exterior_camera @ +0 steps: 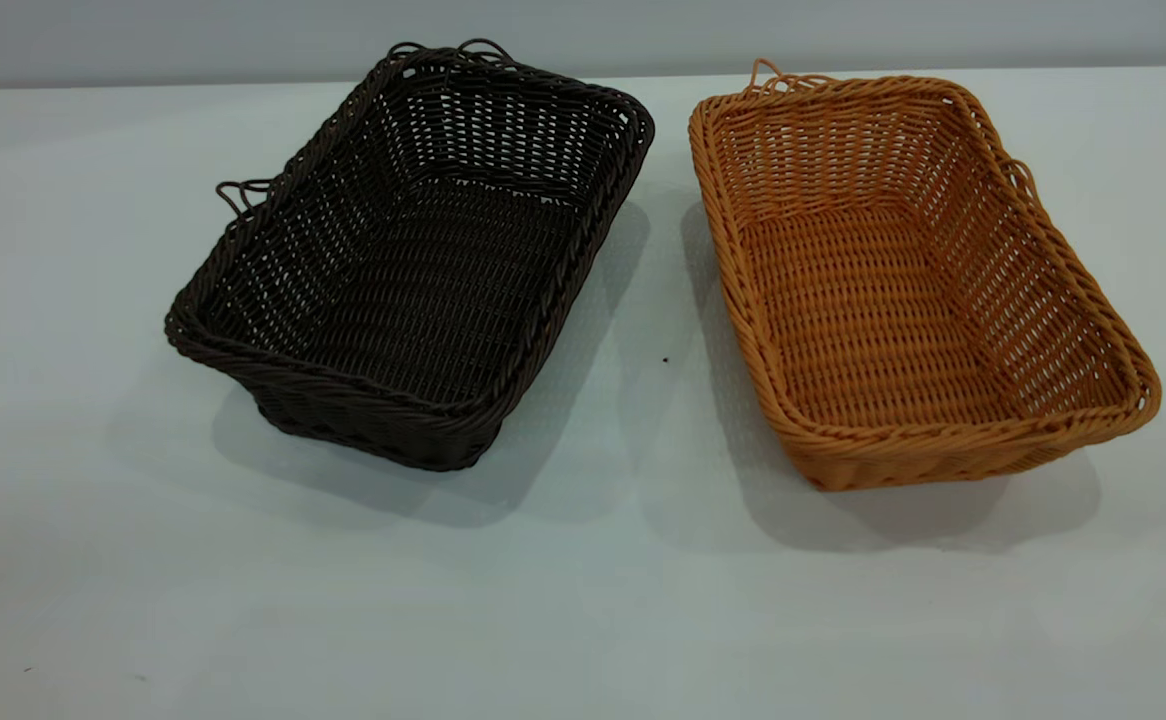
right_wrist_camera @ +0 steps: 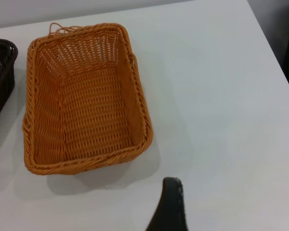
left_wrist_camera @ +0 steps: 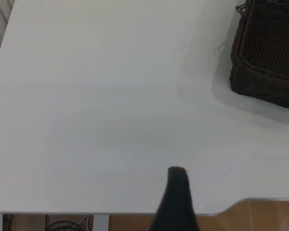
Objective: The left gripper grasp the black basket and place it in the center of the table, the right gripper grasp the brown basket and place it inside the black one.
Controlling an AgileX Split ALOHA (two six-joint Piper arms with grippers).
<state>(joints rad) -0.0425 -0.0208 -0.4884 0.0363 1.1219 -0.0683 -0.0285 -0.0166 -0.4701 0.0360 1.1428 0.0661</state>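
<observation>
Of the left gripper [left_wrist_camera: 177, 192] only one dark finger tip is seen, at the bottom centre of the left wrist view above bare table [left_wrist_camera: 96, 120]; whether it is wide or narrow cannot be told, and nothing is held. The right gripper [right_wrist_camera: 169, 204] is likewise shown as a single dark tip at the bottom centre of the right wrist view, its spread not determinable. In the exterior view no arm is seen. The black basket [exterior_camera: 413, 260] is found left of centre, empty and upright, and the brown basket [exterior_camera: 903, 280] is set just beside it at the right, apart from it by a narrow gap. Neither step is judged begun: both grasps and both placements are left. No brand, label or writing can be read.
</observation>
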